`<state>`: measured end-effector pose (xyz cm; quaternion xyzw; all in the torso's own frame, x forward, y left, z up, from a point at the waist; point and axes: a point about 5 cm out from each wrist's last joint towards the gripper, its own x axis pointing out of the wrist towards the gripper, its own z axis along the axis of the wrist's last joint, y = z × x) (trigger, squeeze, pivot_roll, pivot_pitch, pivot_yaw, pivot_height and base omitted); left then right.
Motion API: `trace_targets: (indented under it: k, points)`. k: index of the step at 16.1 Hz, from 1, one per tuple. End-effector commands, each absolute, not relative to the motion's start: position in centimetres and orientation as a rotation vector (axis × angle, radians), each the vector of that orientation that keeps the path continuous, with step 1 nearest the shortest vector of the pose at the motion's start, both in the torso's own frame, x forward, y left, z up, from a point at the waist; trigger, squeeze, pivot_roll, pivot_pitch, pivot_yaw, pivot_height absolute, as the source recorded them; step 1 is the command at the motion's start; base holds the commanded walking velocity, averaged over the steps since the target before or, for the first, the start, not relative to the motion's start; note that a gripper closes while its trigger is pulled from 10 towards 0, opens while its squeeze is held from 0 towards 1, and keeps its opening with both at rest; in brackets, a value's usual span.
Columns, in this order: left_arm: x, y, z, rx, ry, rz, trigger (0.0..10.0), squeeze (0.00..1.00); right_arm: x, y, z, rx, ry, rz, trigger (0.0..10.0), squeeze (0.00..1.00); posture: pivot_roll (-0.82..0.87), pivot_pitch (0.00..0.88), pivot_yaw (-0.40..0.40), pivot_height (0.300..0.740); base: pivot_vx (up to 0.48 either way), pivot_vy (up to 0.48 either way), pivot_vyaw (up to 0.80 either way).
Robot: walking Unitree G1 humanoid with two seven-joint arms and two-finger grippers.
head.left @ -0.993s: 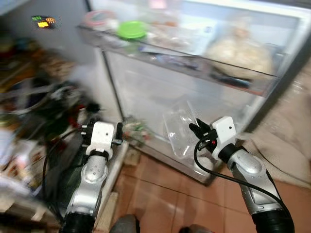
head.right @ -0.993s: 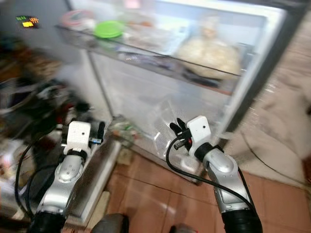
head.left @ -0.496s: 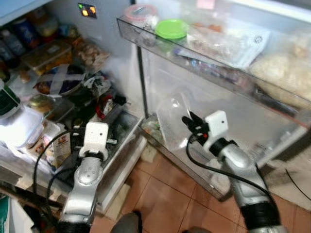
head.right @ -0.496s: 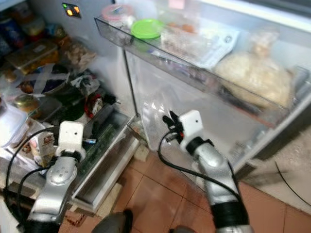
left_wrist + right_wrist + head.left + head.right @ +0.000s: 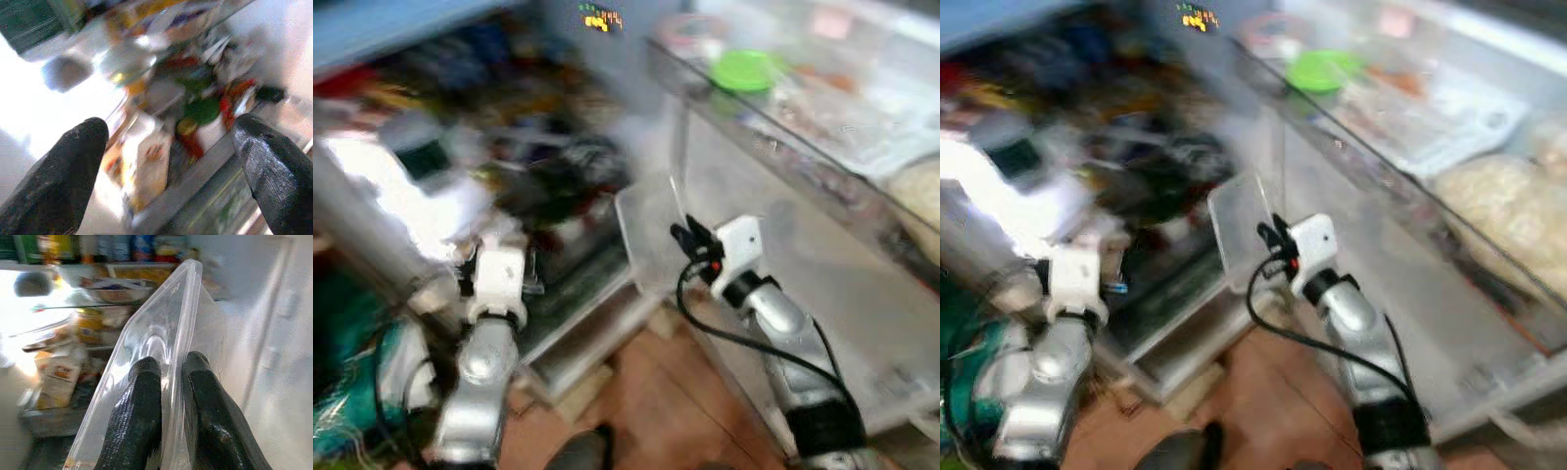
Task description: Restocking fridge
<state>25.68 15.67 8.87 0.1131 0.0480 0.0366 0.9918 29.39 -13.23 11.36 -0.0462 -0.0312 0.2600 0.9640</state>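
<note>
**Ana:** Up front in the head views, the right gripper (image 5: 683, 238) carries a clear tray (image 5: 646, 240) on edge between the door (image 5: 803, 245) and the fridge shelves (image 5: 509, 186).

**Ben:** Left wrist view?

**Ana:** Left gripper (image 5: 171, 147) gaping, empty, facing blurred jars.

**Ben:** Right wrist view?

**Ana:** Jaws clenched on the tray's rim. Level it, then slide it onto a free shelf slowly.

Fridge shelves (image 5: 460, 127) blurred; contents unreadable.
</note>
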Motion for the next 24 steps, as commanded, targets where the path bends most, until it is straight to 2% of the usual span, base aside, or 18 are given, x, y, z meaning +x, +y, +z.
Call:
trace_targets:
  k: [1, 5, 15, 22, 24]
  points:
    - [25.66, 15.62, 9.08, 0.237, 0.096, 0.064, 10.0, 0.0, 29.49, -13.21, 11.44, -0.098, -0.074, 0.515, 10.0, 0.0, 0.09, 0.045, 0.031, 0.74, 0.0, 0.0, 0.78]
    - [25.65, 15.66, 8.91, 0.22, 0.103, 0.073, 10.0, 0.0, 29.58, -13.16, 11.45, -0.085, -0.092, 0.465, 10.0, 0.0, 0.09, 0.038, 0.027, 0.74, 0.0, -0.062, 0.37]
    - [25.78, 15.52, 8.94, 0.208, 0.1, 0.072, 10.0, 0.0, 29.73, -13.31, 11.62, -0.101, -0.11, 0.447, 10.0, 0.0, 0.09, 0.04, 0.024, 0.74, 0.0, -0.34, 0.0]
    - [25.81, 15.87, 9.33, 0.17, 0.071, 0.103, 10.0, 0.0, 29.67, -12.98, 11.53, -0.104, -0.117, 0.466, 10.0, 0.0, 0.09, 0.045, 0.024, 0.74, 0.0, 0.0, 0.0]
    - [25.81, 15.93, 9.53, 0.167, 0.054, 0.113, 10.0, 0.0, 29.65, -12.65, 11.67, -0.105, -0.124, 0.48, 10.0, 0.0, 0.1, 0.048, 0.025, 0.74, 0.0, 0.0, 0.68]
